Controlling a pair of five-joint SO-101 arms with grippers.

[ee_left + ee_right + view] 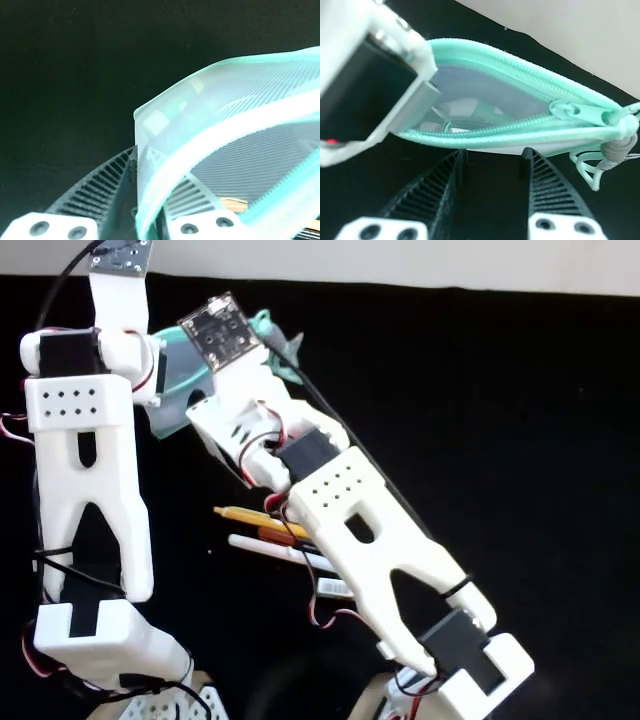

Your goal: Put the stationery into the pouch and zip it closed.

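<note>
I have the pouch up off the table, close to its far edge and towards the left corner. The left gripper is clenched on one end of it. In its wrist view the pale green mesh wall runs down between the black ribbed fingers. Through the mesh I can make out a bit of something orange, but I cannot tell what it is.

The right gripper sits just short of the pouch's long side. Its fingers are released and spread, with nothing between them. From there I see the zip gaping open and the slider parked at the end by the looped cord pull.

The pens lie on the table nearer the middle, between the two arms and partly under the right arm. One is yellow, one orange and one white, and they lie roughly side by side.

The table is covered in plain black cloth from edge to edge. Beyond its far edge is a pale, bare wall.
</note>
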